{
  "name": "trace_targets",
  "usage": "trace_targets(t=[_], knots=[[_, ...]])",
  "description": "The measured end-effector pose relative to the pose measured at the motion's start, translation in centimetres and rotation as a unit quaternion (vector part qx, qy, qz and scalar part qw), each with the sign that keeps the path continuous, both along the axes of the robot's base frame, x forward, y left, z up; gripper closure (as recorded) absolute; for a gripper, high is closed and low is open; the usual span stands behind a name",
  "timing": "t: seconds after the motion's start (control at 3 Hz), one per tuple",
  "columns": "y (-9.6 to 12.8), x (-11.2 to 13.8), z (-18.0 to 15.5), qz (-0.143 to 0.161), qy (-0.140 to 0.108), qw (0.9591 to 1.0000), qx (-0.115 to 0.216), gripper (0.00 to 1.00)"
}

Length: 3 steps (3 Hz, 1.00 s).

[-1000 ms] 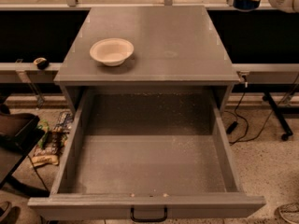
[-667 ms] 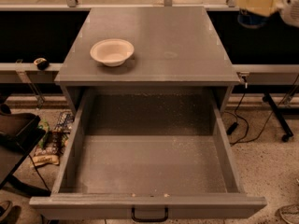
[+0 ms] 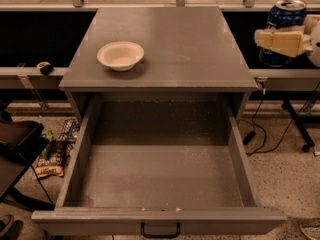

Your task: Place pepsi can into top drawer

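Speckled flooring surrounds a grey cabinet (image 3: pixel 190 34) whose top drawer (image 3: pixel 160 179) stands pulled fully out toward 6 o'clock. A white bowl (image 3: pixel 120 55) sits on the cabinet top at 10 o'clock. At 2 o'clock, beyond the cabinet's edge, the gripper (image 3: pixel 274 41) hangs with its cream fingers (image 3: pixel 287 42) clamped on the pepsi can (image 3: pixel 286 17), upright in mid-air.

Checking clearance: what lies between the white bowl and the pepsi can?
Camera view: only bare cabinet top between white bowl and pepsi can, which the gripper holds at upper right.

High front camera looks down into top drawer (image 3: pixel 100 220); gripper (image 3: pixel 278 42) clasping pepsi can (image 3: pixel 286 15) at right edge.
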<state>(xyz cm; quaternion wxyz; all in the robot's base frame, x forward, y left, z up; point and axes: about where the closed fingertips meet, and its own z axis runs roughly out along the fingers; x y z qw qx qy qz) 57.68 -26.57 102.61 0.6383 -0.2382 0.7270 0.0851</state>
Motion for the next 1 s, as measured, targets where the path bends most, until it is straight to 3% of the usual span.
trace_targets(t=[0.33,0.67,1.0], knots=[[3.6,-0.6,-2.7,0.024,0.006,0.9995,0.021,1.0],[11.3,-1.8,-10.0,0.088,0.026,0.9948,0.044,1.0],[18.4,-2.1,-16.4,0.153,0.04,0.9866,0.04,1.0]])
